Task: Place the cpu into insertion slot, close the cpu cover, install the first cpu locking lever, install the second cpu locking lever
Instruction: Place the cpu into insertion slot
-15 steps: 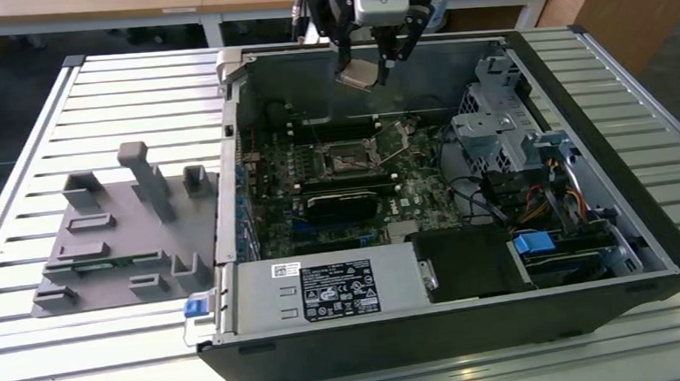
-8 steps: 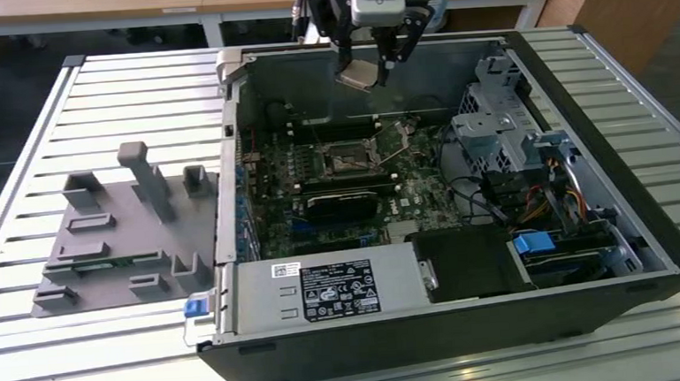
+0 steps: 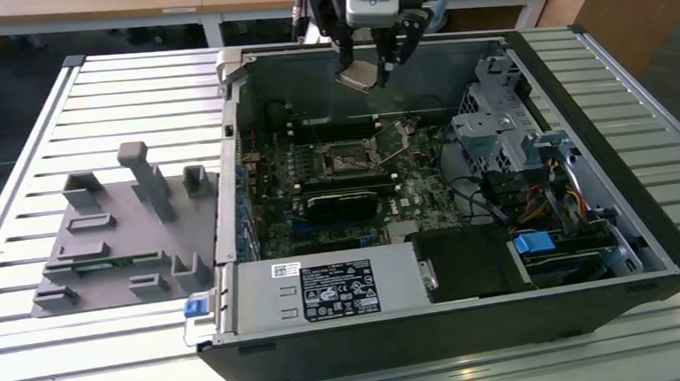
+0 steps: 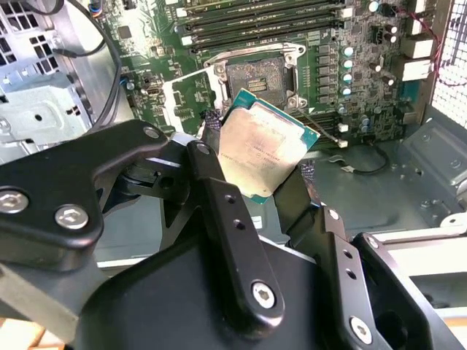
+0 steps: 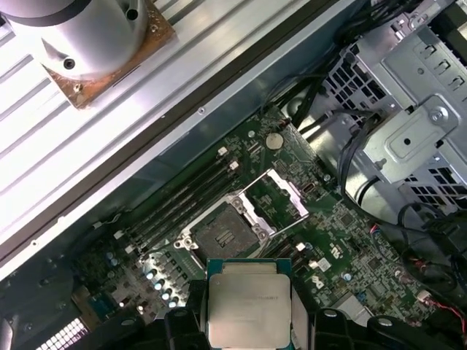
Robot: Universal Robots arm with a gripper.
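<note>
With the hand (image 4: 259, 157) pinching the cpu (image 4: 263, 146) by opposite edges well above the bare insertion slot (image 5: 222, 235), cpu cover (image 5: 292, 194) swung open beside it, best to level the cpu, square it to the slot, lower straight, release only once flat.

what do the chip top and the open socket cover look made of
The flat square silver-grey chip: top looks like dull matte metal; its teal rim suggests circuit-board laminate. The thin square silver cover frame: likely bare stamped metal, bright and reflective.
</note>
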